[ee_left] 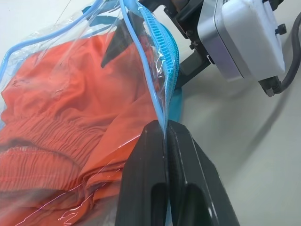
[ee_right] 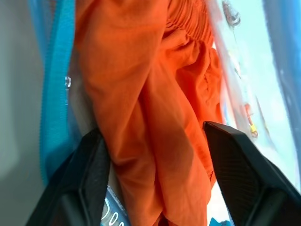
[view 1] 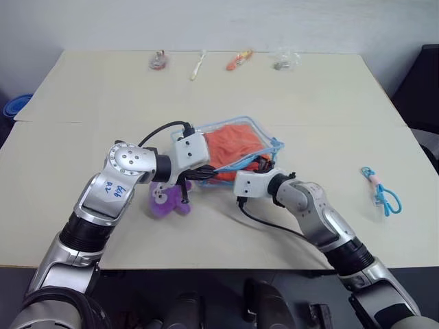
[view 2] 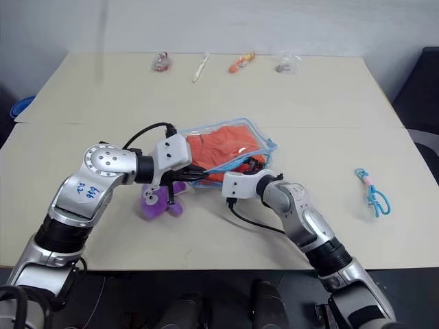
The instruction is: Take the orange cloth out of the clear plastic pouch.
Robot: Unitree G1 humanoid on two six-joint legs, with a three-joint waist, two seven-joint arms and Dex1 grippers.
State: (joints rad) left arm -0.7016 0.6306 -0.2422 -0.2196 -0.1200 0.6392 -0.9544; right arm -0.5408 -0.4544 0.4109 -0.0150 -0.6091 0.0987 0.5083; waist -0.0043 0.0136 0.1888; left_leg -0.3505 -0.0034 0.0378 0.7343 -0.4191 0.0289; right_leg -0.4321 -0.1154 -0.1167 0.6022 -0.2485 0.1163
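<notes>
The clear plastic pouch (view 1: 273, 142) with light-blue trim lies at the table's middle, and the orange cloth (view 1: 233, 145) is bunched inside it. My left gripper (ee_left: 164, 127) is shut on the pouch's zipper edge (ee_left: 151, 42), holding the mouth up. My right gripper (ee_right: 153, 132) reaches into the pouch's mouth from the near right. Its two black fingers (ee_right: 89, 160) stand apart on either side of a hanging fold of the orange cloth (ee_right: 155, 108), which fills the gap between them. In the head views the right gripper (view 1: 264, 164) sits at the pouch's near corner.
A purple plush toy (view 1: 167, 199) lies under my left wrist. A blue and pink clip cord (view 1: 381, 192) sits at the right. Along the far edge lie a small red item (view 1: 158, 61), a pale stick (view 1: 199, 65), a slim orange item (view 1: 240, 60) and a clear wrapper (view 1: 285, 60).
</notes>
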